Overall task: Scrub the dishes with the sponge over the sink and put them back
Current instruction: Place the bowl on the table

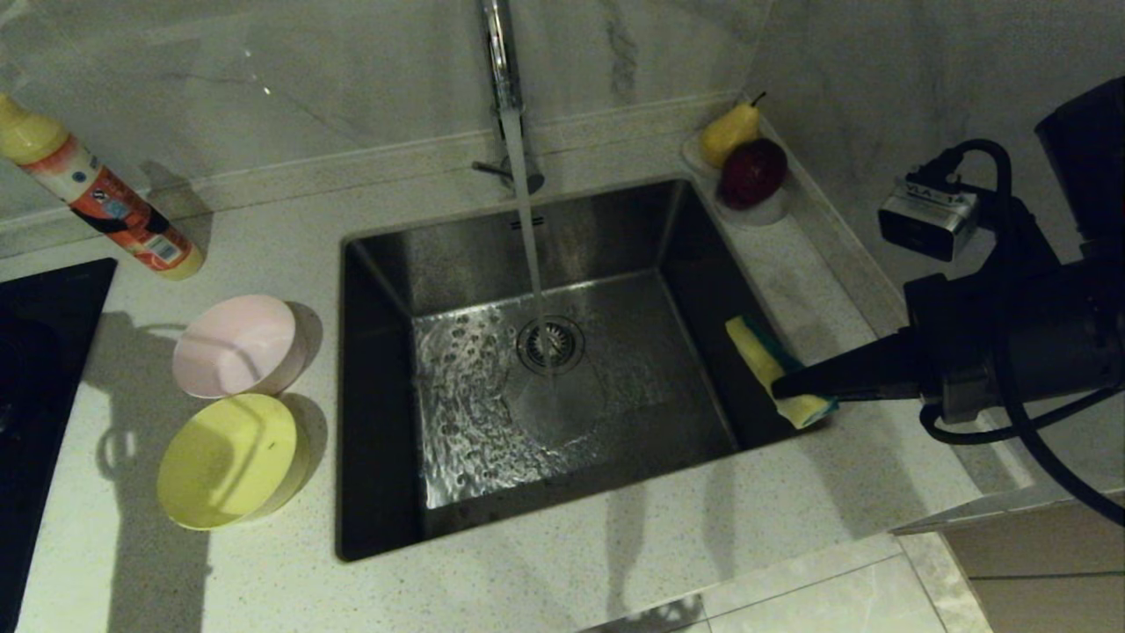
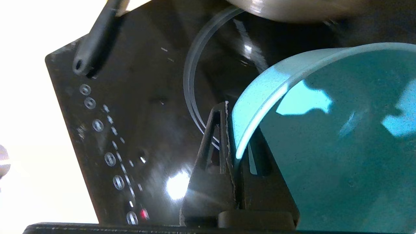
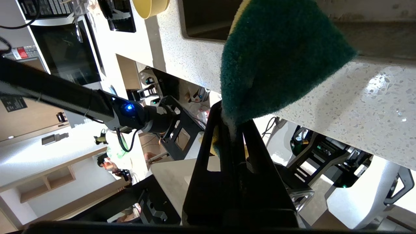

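Observation:
Only the left wrist view shows my left gripper (image 2: 234,130). It is shut on the rim of the light blue bowl (image 2: 325,146), which hangs above a black hob (image 2: 139,107). The pale pink bowl (image 1: 237,345) and the yellow bowl (image 1: 230,459) rest on the counter left of the sink (image 1: 615,237). My right gripper (image 1: 787,387) is shut on the sponge (image 1: 763,356) at the sink's right edge. In the right wrist view the sponge's green side (image 3: 276,58) faces the camera above that gripper (image 3: 232,117).
Water (image 1: 527,202) runs from the chrome tap (image 1: 501,53) onto the drain strainer (image 1: 551,343). A bottle (image 1: 97,189) lies at the back left. A white fruit dish (image 1: 765,211) with a pear and an apple stands at the back right. A black hob (image 1: 35,352) lies far left.

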